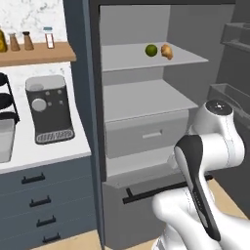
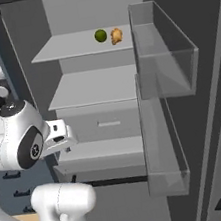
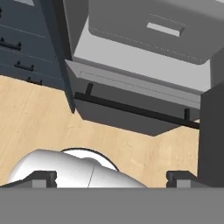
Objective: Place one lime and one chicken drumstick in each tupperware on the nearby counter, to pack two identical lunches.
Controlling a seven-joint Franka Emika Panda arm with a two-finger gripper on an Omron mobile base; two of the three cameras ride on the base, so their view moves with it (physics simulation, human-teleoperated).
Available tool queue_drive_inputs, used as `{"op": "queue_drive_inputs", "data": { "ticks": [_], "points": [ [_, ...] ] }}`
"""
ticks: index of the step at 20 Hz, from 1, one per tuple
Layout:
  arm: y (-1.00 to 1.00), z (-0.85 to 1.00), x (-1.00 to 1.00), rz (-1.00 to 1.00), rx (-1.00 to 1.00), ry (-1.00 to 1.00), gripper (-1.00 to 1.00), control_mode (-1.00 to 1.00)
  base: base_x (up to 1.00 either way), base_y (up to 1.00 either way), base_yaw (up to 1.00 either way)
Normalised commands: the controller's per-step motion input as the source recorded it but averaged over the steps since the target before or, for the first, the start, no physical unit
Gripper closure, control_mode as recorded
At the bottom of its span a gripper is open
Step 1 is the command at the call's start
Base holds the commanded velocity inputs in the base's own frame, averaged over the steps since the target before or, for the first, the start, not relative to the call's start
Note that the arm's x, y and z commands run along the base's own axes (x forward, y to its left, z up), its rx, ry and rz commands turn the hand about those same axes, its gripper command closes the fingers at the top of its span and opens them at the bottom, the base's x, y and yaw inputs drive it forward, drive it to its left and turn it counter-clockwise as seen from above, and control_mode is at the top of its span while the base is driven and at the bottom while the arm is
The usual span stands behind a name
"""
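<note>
A lime [image 1: 151, 50] and a chicken drumstick [image 1: 167, 51] lie side by side on the top shelf of the open fridge, the lime [image 2: 100, 35] to the left of the drumstick [image 2: 116, 35]. The corner of a light-grey tupperware tray [image 1: 5, 139] shows at the left edge, on the white counter [image 1: 53, 151]. My arm is folded low in front of the fridge. In the hand view my gripper [image 3: 113, 178] is open, with nothing between its wide-set fingertips [image 3: 43, 177]. It looks down at the wooden floor and the fridge's bottom drawer, far below the shelf with the food.
A coffee machine [image 1: 49, 110] and a black round rack [image 1: 6, 100] stand on the counter, under a wooden shelf [image 1: 36, 53] with bottles. The fridge door [image 2: 201, 93] stands open on the right with clear bins [image 2: 164, 53]. A black bar handle [image 3: 135, 109] crosses the bottom drawer.
</note>
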Motion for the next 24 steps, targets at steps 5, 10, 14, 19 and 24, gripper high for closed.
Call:
{"op": "queue_drive_inputs", "data": {
  "ticks": [5,10,14,19,24],
  "points": [
    [0.0,0.0,0.0,0.0,0.0,0.0,-1.0,1.0,0.37,-0.13,-0.24],
    [0.0,0.0,0.0,0.0,0.0,0.0,-1.0,1.0,0.35,-0.23,-0.2],
    [0.0,0.0,0.0,0.0,0.0,0.0,-1.0,1.0,0.5,-0.15,-0.14],
    [0.0,0.0,0.0,0.0,0.0,0.0,-1.0,1.0,0.5,-0.1,-0.1],
    [-0.03,0.0,0.15,0.0,0.0,-0.01,-1.0,-1.0,0.12,-0.07,-0.02]
  ]
}}
